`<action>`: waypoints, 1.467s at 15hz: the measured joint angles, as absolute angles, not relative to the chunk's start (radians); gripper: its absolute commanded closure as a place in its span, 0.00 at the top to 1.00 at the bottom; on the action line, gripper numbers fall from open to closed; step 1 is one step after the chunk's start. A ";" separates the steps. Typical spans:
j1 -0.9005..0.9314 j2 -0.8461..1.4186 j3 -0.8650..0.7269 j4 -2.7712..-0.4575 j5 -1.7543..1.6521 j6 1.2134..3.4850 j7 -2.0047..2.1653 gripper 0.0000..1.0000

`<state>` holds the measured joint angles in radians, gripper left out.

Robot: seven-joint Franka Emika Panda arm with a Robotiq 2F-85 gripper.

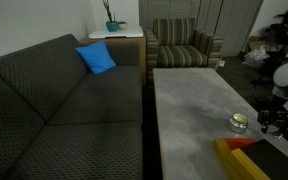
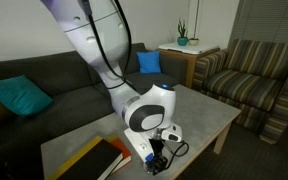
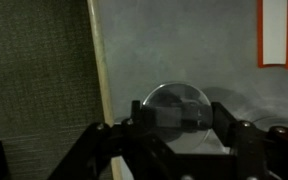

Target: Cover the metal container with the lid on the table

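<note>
The metal container [image 1: 239, 122], a small shiny pot with a yellowish glint, stands uncovered on the grey table [image 1: 189, 100] near its edge away from the sofa. My gripper [image 1: 272, 120] is just beside the container, towards that edge. It also shows in an exterior view [image 2: 156, 152], low at the table's near edge. In the wrist view a round clear lid [image 3: 176, 104] sits between my two fingers, which press its rim on both sides. My gripper [image 3: 179, 120] is shut on it. The table [image 3: 154, 50] shows through the lid.
A yellow flat block [image 1: 236, 152] with a red item [image 1: 252, 166] lies on the table close to the container; its red and white edge shows in the wrist view [image 3: 280, 32]. A dark sofa [image 1: 54, 100] runs along the table. A striped armchair [image 1: 182, 45] stands at the far end.
</note>
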<state>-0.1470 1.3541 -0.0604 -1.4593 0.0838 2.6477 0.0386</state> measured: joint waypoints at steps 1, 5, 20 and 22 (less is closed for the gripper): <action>-0.140 1.331 -0.069 -1.478 0.083 2.648 0.039 0.44; -0.139 1.237 -0.055 -1.552 0.069 2.653 -0.020 0.44; -0.080 1.179 0.017 -1.544 0.021 2.623 -0.113 0.44; -0.068 1.186 0.015 -1.523 0.016 2.597 -0.104 0.44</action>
